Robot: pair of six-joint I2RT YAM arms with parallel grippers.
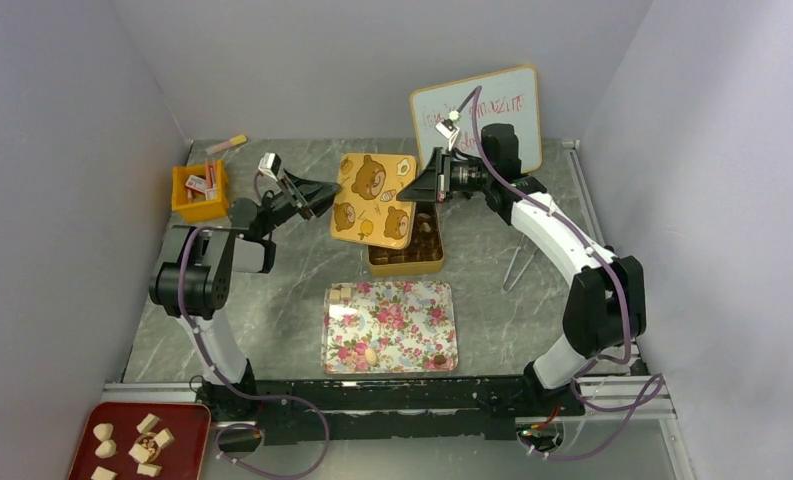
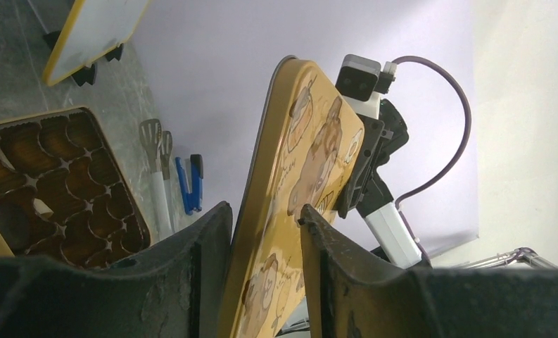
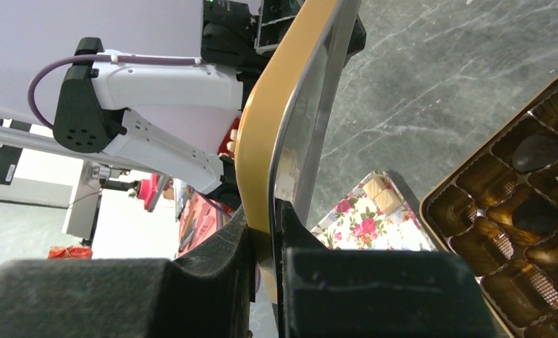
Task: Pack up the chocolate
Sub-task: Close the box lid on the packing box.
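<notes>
**Surface and room.** We record a grey marbled surface (image 1: 272, 300), closed in by plain pale lilac walls (image 1: 72, 150).

**Writing.** A white board (image 1: 502, 110) leans against the far wall. Its red handwriting is too faint for us to read. The yellow metal lid printed with brown bears (image 1: 372, 198) shows pictures only.

**Tools.** The left tool (image 1: 317, 190) is closing on the lid's left edge, one finger to each side. The right tool (image 1: 427, 185) is clenched hard on the opposite edge. Between them the lid hangs tilted, partly over an open gold tin with moulded cups (image 1: 404, 262).

**Chocolate pieces** (image 1: 427, 235). We see dark ones in cups of the gold tin. A few cream, tan and dark ones lie on the rectangular floral tray (image 1: 392, 325), just nearer the arm bases. More cream and tan ones lie on a red tray (image 1: 177, 420) at the near left corner.

**Other items.**
- An orange box (image 1: 200, 207) at the far left holds red-and-white packets (image 1: 200, 184).
- Metal tongs (image 1: 517, 265) lie to the right of the tin.
</notes>
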